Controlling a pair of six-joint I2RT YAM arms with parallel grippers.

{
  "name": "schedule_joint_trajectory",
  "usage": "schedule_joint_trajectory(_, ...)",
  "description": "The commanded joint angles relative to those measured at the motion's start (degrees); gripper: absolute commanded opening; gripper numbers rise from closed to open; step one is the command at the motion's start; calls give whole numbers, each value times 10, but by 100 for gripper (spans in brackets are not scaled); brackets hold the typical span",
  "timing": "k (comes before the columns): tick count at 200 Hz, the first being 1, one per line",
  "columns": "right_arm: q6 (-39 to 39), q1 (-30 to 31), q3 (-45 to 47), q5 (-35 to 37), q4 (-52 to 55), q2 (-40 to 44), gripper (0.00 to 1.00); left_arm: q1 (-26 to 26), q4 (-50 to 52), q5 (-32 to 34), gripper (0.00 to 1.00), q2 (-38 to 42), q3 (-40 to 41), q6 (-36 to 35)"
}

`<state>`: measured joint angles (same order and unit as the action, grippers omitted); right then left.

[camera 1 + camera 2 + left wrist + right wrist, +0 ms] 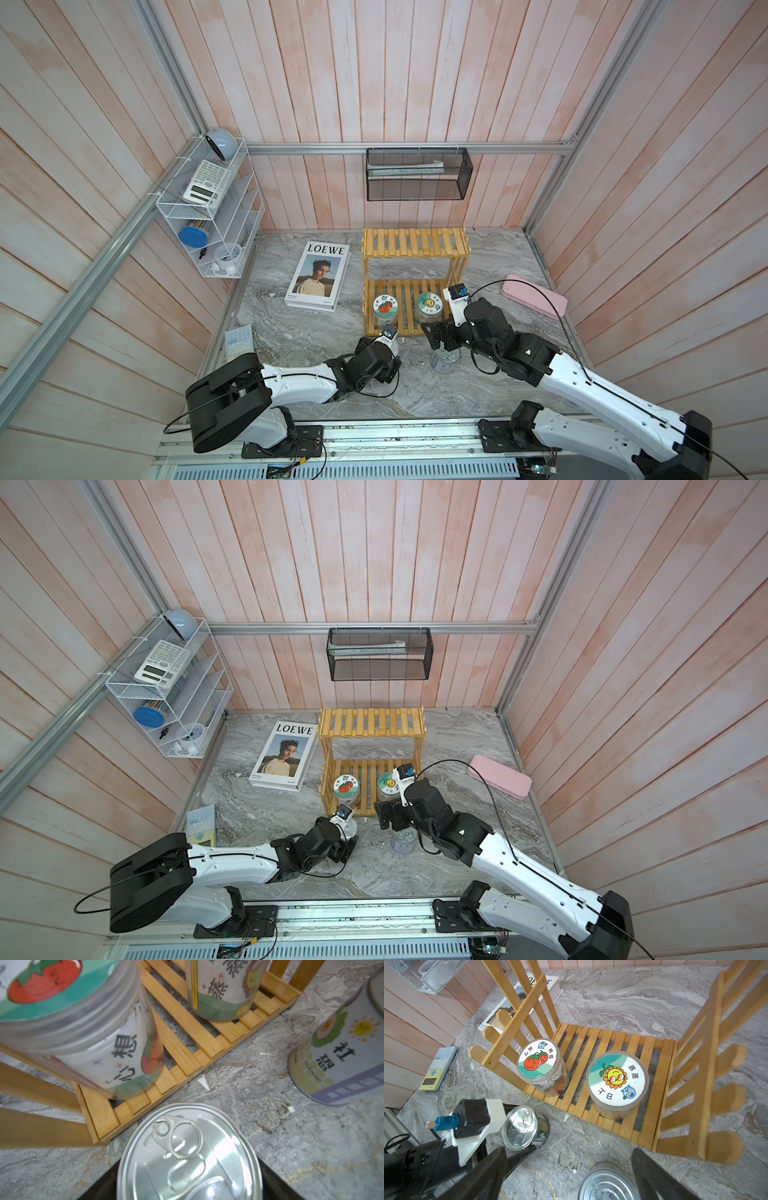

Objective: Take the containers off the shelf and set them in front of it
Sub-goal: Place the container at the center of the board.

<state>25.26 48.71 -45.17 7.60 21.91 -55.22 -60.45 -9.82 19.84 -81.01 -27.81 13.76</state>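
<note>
L gripper (188,1186) sits round silver pull-tab tin can (187,1155) on grey marble tabletop (612,1001), just in front of yellow slatted wooden shelf (652,1084); clamped or loose, can't tell. R gripper (569,1153) is spread wide & empty, over purple-banded tin can (340,1053). On bottom tier: tomato-lid clear jar (537,1061) & sunflower-lid clear jar (616,1078).

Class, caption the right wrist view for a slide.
Tomato jar and sunflower jar on the shelf; two tin cans stand before it.

Tomato-lid jar (385,306), sunflower-lid jar (429,302): clear, upright, apart on lower tier of yellow slatted shelf (415,243). Silver can (521,1124), purple can (444,361): upright just before shelf.
</note>
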Motion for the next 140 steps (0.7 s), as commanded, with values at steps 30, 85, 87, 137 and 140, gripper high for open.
schedule_joint_trajectory(30,34,-3,-57,31,34,-63,98,-2,10,5,95,14,4,7)
schedule_joint_trajectory(85,75,-4,-92,65,65,-127,98,-2,17,-1,100,40,3,8)
schedule_joint_trajectory(87,77,-4,-93,67,67,-129,98,-2,19,-1,100,41,3,8)
schedule_joint_trajectory(137,90,-4,-113,103,70,-183,98,-2,41,1,100,97,4,10)
schedule_joint_trajectory(140,90,-4,-114,106,69,-188,98,-3,44,1,100,103,5,10)
